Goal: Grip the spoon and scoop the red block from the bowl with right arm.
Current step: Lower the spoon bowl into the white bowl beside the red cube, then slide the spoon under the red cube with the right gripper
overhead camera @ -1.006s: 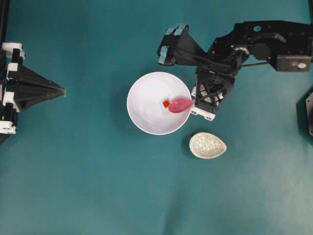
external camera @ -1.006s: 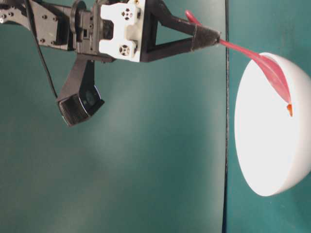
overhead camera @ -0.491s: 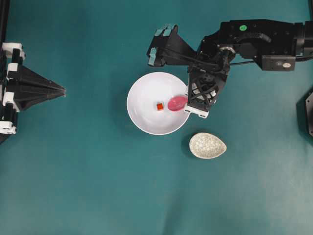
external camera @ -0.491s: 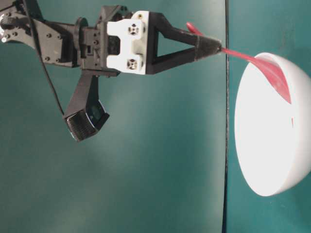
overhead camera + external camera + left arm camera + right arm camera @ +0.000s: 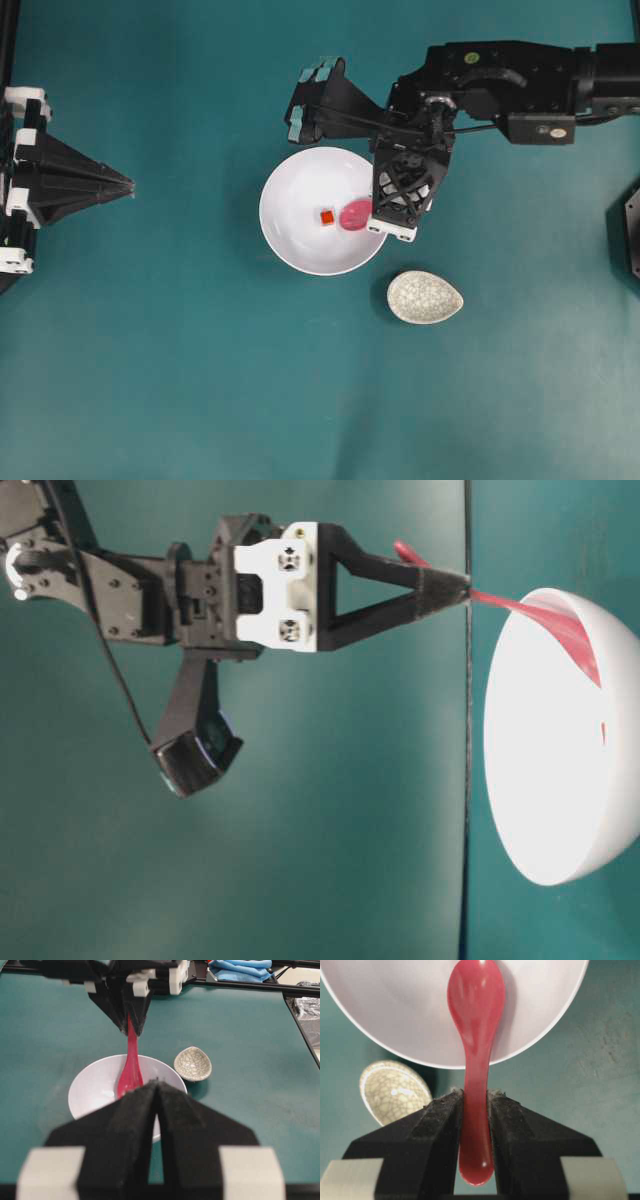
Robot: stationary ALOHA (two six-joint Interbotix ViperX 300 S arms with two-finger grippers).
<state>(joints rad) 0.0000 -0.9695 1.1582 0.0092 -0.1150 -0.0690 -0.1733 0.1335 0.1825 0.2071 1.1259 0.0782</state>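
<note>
- the right arm's gripper (image 5: 475, 1110) has its jaws clamped on the handle of the spoon (image 5: 355, 214); the gripping step is done
- the spoon's scoop sits inside the bowl (image 5: 290, 240), empty; the red block (image 5: 327, 217) lies on the bowl's floor just beside the scoop's tip, not yet scooped
- left gripper (image 5: 156, 1091) rests well apart from the bowl, jaws pressed together, holding nothing
- teal bench (image 5: 200, 380); a speckled dish (image 5: 425, 297) near the bowl; blue cloth (image 5: 240, 970) beyond the bench, far from the bowl
</note>
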